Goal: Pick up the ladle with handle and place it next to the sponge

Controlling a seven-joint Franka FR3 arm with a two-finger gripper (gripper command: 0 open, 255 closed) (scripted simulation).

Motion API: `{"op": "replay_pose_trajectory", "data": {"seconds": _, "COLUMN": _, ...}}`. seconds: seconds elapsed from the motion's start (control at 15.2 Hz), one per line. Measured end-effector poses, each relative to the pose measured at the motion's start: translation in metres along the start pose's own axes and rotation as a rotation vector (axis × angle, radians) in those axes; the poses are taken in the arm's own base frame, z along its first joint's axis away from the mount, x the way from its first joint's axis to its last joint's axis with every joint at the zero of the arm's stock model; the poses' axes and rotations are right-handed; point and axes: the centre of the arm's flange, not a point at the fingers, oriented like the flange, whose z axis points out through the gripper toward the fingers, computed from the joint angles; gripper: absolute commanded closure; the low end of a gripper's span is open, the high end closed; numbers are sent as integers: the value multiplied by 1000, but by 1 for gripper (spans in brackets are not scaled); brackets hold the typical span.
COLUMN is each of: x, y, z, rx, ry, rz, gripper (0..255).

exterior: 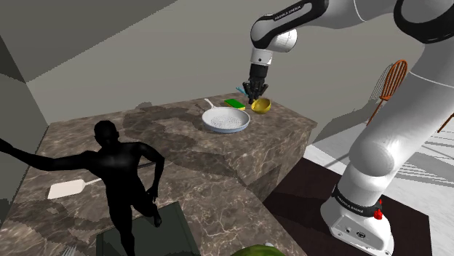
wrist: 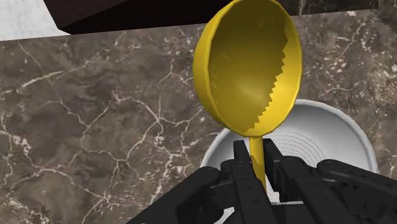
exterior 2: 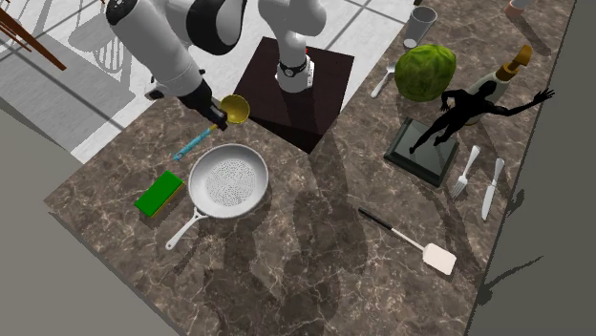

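1. The gripper pinches the thin neck of the yellow ladle. The ladle hangs over the marble counter, by the white pan.
2. The neck is thin, so the ladle could spin or slip out.
3. The pan sits just beside the green sponge. A ladle carried too low could bump the pan.

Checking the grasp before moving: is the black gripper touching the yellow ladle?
Touching. The wrist view shows the black two-finger gripper clasping the thin handle of the yellow round-bowled ladle, no gap on either side.
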Motion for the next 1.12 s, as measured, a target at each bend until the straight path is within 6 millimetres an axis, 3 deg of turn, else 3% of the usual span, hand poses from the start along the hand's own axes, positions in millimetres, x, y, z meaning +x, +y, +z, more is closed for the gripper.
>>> {"op": "replay_pose_trajectory", "data": {"seconds": 0.2, "x": -3, "y": 40, "z": -4, "rx": 0, "ry": 0, "rz": 0, "gripper": 255}}
{"op": "replay_pose_trajectory", "data": {"seconds": 0.4, "x": -1, "y": 66, "z": -7, "rx": 0, "ry": 0, "rz": -1, "gripper": 255}}
{"op": "replay_pose_trajectory", "data": {"seconds": 1.12, "x": 4, "y": 81, "z": 46, "rx": 0, "ry": -1, "rz": -2, "gripper": 255}}
